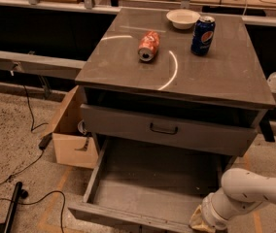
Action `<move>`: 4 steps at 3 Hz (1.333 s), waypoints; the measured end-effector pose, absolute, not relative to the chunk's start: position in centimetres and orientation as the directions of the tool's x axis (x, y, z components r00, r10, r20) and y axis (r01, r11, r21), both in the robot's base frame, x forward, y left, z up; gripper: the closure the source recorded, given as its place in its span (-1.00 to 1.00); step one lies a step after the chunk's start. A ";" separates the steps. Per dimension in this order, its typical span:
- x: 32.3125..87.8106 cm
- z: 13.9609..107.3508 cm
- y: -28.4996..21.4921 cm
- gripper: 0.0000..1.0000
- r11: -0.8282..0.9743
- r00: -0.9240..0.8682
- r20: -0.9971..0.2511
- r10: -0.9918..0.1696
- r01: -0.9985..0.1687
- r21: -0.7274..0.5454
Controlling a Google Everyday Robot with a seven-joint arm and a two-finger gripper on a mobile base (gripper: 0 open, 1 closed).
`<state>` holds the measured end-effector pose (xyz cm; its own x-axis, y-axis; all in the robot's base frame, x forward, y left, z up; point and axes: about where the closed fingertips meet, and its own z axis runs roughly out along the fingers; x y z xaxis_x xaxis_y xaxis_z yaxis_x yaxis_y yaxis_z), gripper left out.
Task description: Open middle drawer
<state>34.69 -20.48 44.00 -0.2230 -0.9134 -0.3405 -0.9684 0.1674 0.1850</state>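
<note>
Blue can [202, 35] near the far edge of the desk [220, 79], bearing the Pepsi logo, the only legible marking; gripper [199, 221] below the desk's front right corner, at the open middle drawer [128, 213].

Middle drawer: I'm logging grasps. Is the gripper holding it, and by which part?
Cannot tell; the gripper sits at the front right of the open middle drawer.

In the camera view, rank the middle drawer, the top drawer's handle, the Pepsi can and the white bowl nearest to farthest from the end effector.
The end effector is at bottom right, at the open drawer's front.
1. middle drawer, right beside it.
2. top drawer's handle, above, centre.
3. Pepsi can, cabinet top, right.
4. white bowl, behind the can.
</note>
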 end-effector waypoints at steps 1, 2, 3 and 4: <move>34.6 44.0 -20.5 1.00 0.168 -0.224 -0.339 -0.914 -0.968 0.187; 32.0 45.5 -21.2 1.00 0.195 -0.256 -0.320 -0.912 -0.958 0.210; 34.1 48.3 -22.2 1.00 0.235 -0.261 -0.363 -0.895 -0.965 0.115; 37.2 52.8 -26.2 1.00 0.324 -0.278 -0.382 -0.881 -0.944 -0.060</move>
